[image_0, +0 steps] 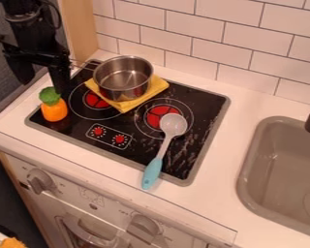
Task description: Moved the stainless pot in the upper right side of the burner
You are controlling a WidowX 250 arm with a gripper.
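Nearest the camera, a white toy oven front [96, 206] with knobs runs along the bottom edge. Above it, the stainless pot [123, 78] sits upright on a folded yellow cloth [145, 99] at the back of the black stovetop [128, 147], its handle pointing left. The black end effector [41, 81] hangs at upper left, its two fingers spread apart. Below it, an orange toy vegetable with a green top [54, 110] stands near the stovetop's left corner. A grey spoon with a turquoise handle [152, 173] reaches from the right burner [159, 116] over the stovetop's front edge. A grey sink [290, 169] is set in the white bench [216, 169] at right.
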